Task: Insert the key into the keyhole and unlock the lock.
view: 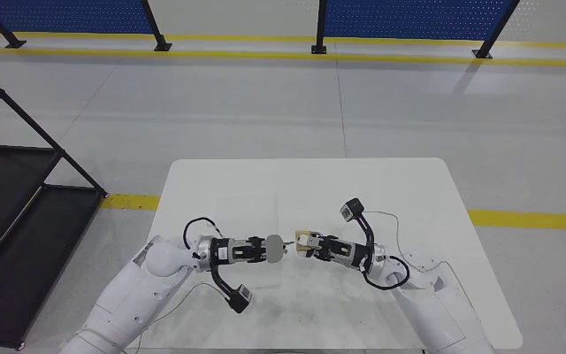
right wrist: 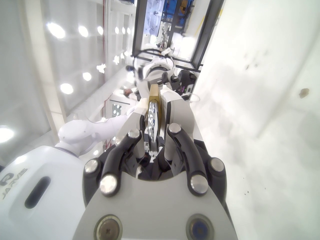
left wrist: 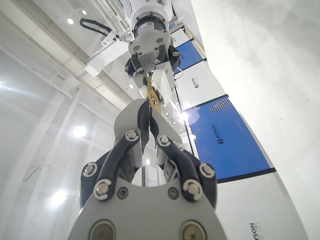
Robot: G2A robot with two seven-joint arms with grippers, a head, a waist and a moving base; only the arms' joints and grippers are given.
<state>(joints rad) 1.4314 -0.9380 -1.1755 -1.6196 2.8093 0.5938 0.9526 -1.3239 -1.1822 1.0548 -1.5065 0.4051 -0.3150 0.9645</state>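
The right gripper is clamping the rigid, likely slippery brass lock by its flat sides over the table, while the left gripper is pinching the thin key, hidden between its pads, at the keyhole.

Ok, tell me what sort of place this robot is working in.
Probably an industrial hall or robot test floor: yellow floor lines, blue perforated panels on black stands, and a black metal rack beside the white table.
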